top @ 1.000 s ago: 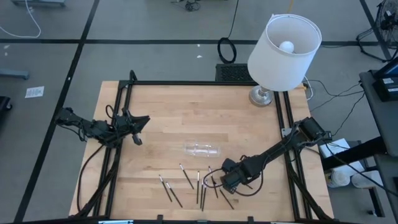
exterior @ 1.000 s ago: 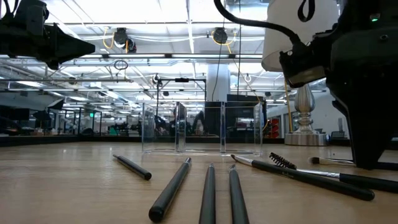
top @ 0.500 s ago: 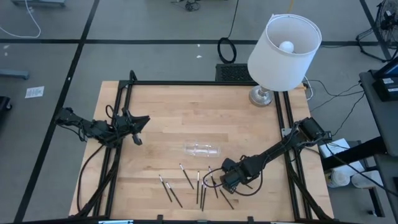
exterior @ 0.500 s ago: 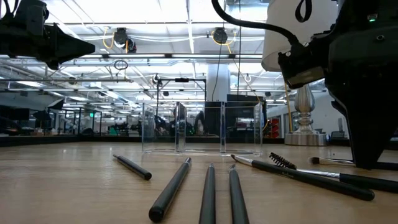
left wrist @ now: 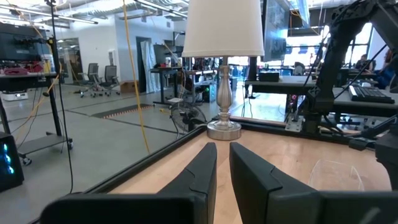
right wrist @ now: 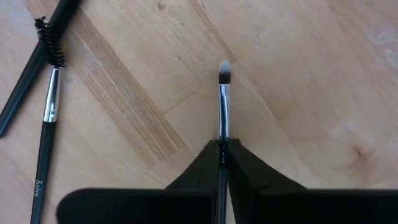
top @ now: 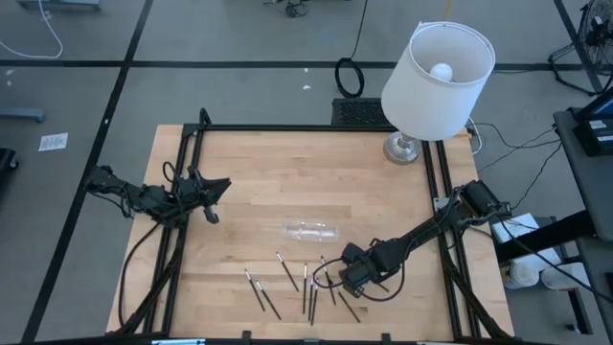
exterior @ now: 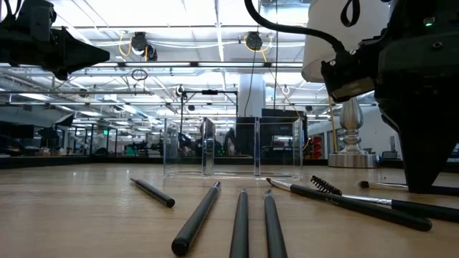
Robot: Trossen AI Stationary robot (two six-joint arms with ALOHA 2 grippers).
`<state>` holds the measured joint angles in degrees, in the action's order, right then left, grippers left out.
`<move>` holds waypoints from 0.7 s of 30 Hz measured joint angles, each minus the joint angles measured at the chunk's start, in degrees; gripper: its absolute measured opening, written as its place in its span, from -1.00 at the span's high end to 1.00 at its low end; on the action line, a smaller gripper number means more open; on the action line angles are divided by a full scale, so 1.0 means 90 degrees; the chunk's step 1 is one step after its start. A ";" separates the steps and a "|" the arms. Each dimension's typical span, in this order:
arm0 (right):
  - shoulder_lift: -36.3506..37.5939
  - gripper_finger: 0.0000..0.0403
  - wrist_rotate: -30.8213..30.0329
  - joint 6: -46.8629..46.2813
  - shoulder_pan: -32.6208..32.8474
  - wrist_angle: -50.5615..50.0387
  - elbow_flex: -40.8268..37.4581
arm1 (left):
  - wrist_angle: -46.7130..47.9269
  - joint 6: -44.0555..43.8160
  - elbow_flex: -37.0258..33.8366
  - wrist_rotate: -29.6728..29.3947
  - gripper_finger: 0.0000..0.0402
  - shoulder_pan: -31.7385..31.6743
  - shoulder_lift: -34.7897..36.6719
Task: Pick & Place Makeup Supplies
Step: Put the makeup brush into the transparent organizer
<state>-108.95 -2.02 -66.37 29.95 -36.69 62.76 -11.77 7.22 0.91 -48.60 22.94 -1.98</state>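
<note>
Clamped together, my right gripper's [right wrist: 222,163] two dark fingers [right wrist: 249,177] pinch the handle of a small brush [right wrist: 222,106], down at the near edge of the wooden table [top: 287,172]. That brush is thin: a dark handle, a silvery ferrule, and a short rounded tuft, grey at the tip, pointing straight out from my fingertips over the bare wood. Beside it in the right wrist view lie a spoolie brush [right wrist: 47,93] with a bristly dark head and printed lettering on its handle, and another dark stick [right wrist: 34,62] crossing near it.

From above, the remaining makeup supplies [top: 287,281] show as a loose scatter of dark sticks with pale ends, just beside my right gripper [top: 351,275], with the clear plastic tray [top: 313,231] a little farther in. The low view shows instead how they lie flat on the table, several nearly parallel, the tray standing behind them.

My left gripper [left wrist: 222,163] hovers at the table's left edge, fingers slightly apart and holding nothing, facing the white-shaded lamp [left wrist: 223,68].
</note>
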 joint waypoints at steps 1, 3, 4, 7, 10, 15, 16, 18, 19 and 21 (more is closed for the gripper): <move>0.0000 0.97 -0.0030 0.0000 0.0003 0.0001 -0.0002 | 0.0002 0.0000 0.0000 0.0000 0.75 0.0001 0.0000; 0.0000 0.98 -0.0075 0.0025 0.0005 -0.0009 -0.0002 | 0.0002 0.0000 0.0000 0.0000 0.75 0.0000 0.0000; 0.0000 0.98 -0.0080 0.0027 0.0005 -0.0013 -0.0002 | 0.0002 0.0000 0.0002 0.0000 0.75 0.0002 0.0000; 0.0014 0.98 -0.0082 0.0052 0.0005 -0.0018 -0.0002 | 0.0000 0.0000 0.0000 -0.0001 0.75 0.0001 0.0000; 0.0074 0.99 -0.0105 0.0056 0.0005 0.0006 -0.0002 | 0.0002 0.0000 0.0000 0.0000 0.75 0.0001 0.0000; 0.0441 0.99 -0.0428 0.0067 0.0011 0.0008 -0.0002 | 0.0002 0.0000 0.0000 0.0000 0.75 0.0000 0.0000; 0.0549 1.00 -0.0480 0.0068 0.0019 0.0034 -0.0003 | 0.0002 0.0000 0.0000 -0.0002 0.75 0.0000 0.0000; 0.0692 1.00 -0.0600 0.0066 0.0019 -0.0016 -0.0017 | 0.0002 0.0000 0.0000 0.0000 0.75 0.0000 0.0000; 0.0740 1.00 -0.0633 0.0068 0.0019 -0.0015 -0.0022 | 0.0005 0.0001 0.0001 -0.0001 0.75 0.0002 0.0000; 0.0844 1.00 -0.0719 0.0069 0.0019 -0.0094 -0.0031 | 0.0016 0.0001 0.0002 -0.0001 0.75 0.0001 0.0000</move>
<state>-101.35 -8.49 -65.74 30.13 -37.54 62.48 -11.62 7.23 0.93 -48.61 22.95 -1.98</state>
